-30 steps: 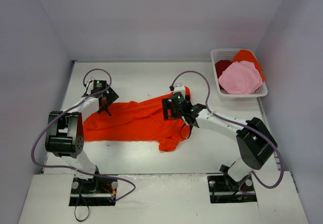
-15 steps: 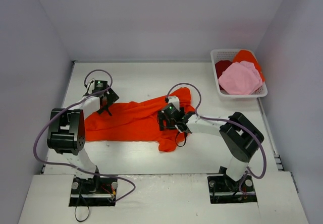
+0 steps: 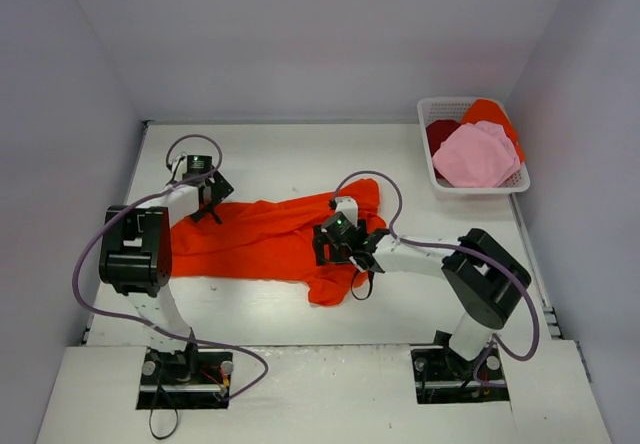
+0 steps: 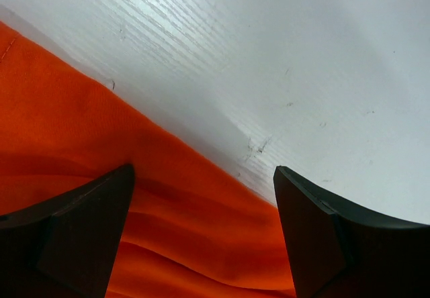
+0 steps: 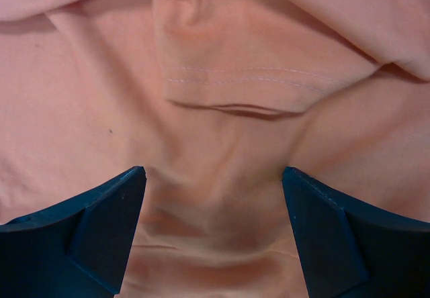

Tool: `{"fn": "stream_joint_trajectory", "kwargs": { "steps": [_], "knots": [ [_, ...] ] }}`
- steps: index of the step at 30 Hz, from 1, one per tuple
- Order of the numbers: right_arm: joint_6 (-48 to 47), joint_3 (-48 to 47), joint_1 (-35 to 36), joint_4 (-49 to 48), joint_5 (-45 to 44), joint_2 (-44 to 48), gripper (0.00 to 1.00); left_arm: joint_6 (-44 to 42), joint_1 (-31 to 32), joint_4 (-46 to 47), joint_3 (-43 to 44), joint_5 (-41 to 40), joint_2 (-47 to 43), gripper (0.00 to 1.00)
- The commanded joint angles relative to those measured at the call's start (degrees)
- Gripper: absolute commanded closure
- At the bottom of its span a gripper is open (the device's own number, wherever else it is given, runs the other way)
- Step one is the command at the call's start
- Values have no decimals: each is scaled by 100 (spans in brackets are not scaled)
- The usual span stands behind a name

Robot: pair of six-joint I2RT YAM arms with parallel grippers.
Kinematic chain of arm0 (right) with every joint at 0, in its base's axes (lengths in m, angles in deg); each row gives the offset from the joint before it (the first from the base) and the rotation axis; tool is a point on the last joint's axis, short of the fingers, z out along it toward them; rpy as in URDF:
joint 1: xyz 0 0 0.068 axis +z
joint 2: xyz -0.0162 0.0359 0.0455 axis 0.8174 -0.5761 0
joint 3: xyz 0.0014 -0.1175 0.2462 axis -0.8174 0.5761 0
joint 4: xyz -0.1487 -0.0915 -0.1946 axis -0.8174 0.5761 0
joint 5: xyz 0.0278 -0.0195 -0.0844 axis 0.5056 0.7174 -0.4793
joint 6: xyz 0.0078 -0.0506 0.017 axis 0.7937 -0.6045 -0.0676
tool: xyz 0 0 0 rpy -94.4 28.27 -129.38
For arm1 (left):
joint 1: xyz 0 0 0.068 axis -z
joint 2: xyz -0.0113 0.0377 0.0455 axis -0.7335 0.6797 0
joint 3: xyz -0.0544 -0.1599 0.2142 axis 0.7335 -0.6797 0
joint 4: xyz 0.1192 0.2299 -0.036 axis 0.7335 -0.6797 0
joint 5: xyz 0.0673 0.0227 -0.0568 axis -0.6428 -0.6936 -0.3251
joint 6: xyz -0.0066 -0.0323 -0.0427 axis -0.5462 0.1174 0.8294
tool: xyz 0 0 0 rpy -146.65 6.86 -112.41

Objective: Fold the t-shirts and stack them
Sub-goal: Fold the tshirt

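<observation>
1. The large bright orange-red cloth t-shirt (image 3: 260, 239) lies spread and rumpled on the white wood-grain table (image 3: 300, 154); its long axis runs left to right, from the left gripper (image 3: 208, 202) to the right gripper (image 3: 335, 244).
2. At its right end one lobe of cloth reaches toward the back wall and another hangs toward the near edge.
3. The left gripper's jaws stand apart and clamp nothing; in the left wrist view its fingers straddle the shirt's straight edge, which crosses diagonally with bare table beyond it.
4. The right gripper's jaws are likewise spread wide, holding nothing, over creased cloth near the shirt's right end; in the right wrist view the fabric looks pale salmon and a double row of stitching runs left to right along a folded hem.
5. A white plastic lattice basket (image 3: 424, 140) sits at the table's far right corner, well apart from both arms; it holds a light pink t-shirt (image 3: 475, 154) on top, a dark red t-shirt (image 3: 438, 132) at its left and an orange t-shirt (image 3: 490, 112) at its back.
</observation>
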Motion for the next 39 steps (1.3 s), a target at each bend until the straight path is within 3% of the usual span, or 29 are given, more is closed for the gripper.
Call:
{"fn": "stream_joint_trajectory", "kwargs": {
  "steps": [1,12,23,32,39],
  "knots": [
    [203,101,95,386,-31,280,21,-167,-129,66,232,-187,25,20],
    [273,259,183,535,-136,526,21,-272,-603,22,496,-179,148,20],
    [238,303,183,588,-242,491,21,-176,-666,223,496,50,237,20],
    [98,-145,192,728,-347,806,21,-88,-315,49,22,200,-1063,20],
    [255,-365,507,1238,-549,1492,21,-18,520,-365,-391,76,-2284,20]
  ]
}}
